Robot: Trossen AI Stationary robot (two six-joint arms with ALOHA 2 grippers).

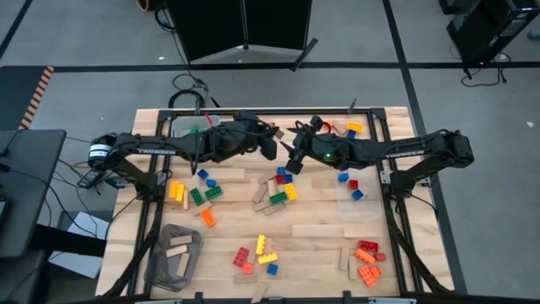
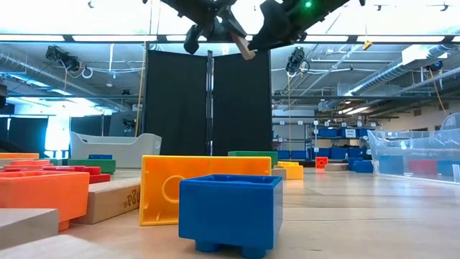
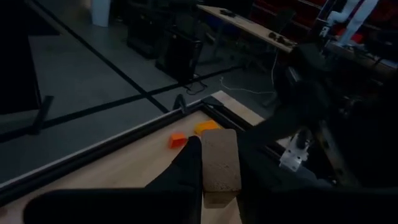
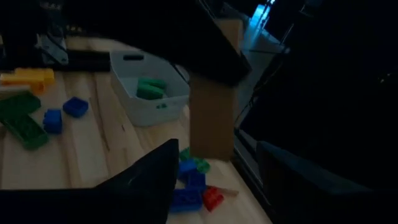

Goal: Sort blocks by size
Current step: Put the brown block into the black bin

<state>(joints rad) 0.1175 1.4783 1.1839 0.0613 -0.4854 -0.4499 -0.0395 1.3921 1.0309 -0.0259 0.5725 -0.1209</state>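
mid-air handover of a tan wooden block (image 3: 221,165) above the table's far middle. left gripper (image 1: 268,149) is clamped on the block, which sticks out from between its fingers; right gripper (image 1: 295,160), just at its 3 o'clock, has its jaws spread, block between but untouched. judged next: right arm backs off, left carries the block toward the wooden pieces in the grey bin (image 1: 160,268) at 7 o'clock.

You are in a robotics lab set in a large industrial hall: a wooden tabletop (image 1: 321,221) on grey carpet taped with black lines, black partition screens (image 2: 208,101) behind it, exposed ducts overhead, and shelving with blue bins (image 2: 334,133) along the far wall.
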